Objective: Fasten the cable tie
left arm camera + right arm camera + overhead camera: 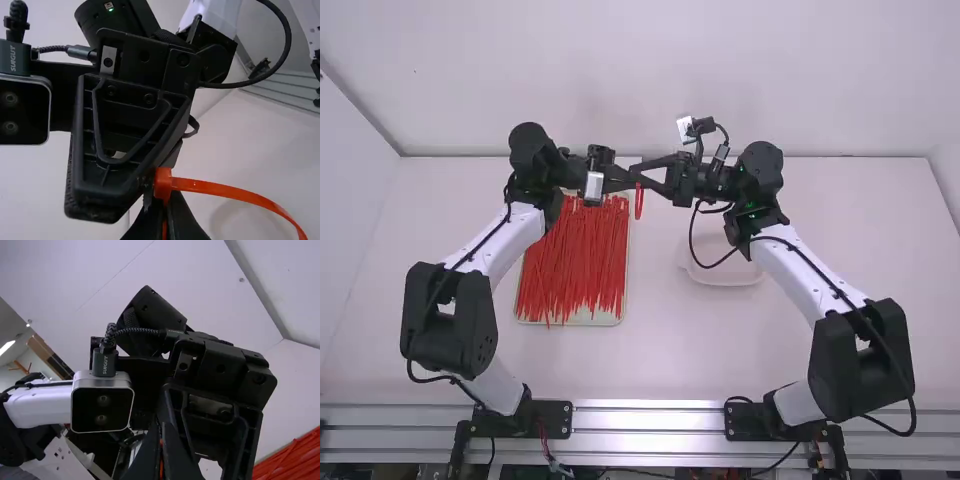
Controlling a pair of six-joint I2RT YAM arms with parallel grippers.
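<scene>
where: both arms meet in the air above the far part of the table (pixel 840 220), their tips almost touching
cable tie (pixel 638 203): red, held between the two grippers and clear of the table, hanging as a narrow loop just beyond the pile of spare ties (pixel 575 262)
left gripper (pixel 623 181): fingers pressed nearly together, a red strip of the tie pinched between them just beneath the head (pixel 161 184)
right gripper (pixel 645 181): fingers likewise closed down, a sliver of red caught between them – it grips the tie too
done: one tie is up off the table and bent round; the strap (pixel 235 192) runs out from the head and curves away
unclear: whether the tail has entered the head and caught – the gripper bodies hide that spot
left to do: probably drawing the tail through until it locks, then letting go
</scene>
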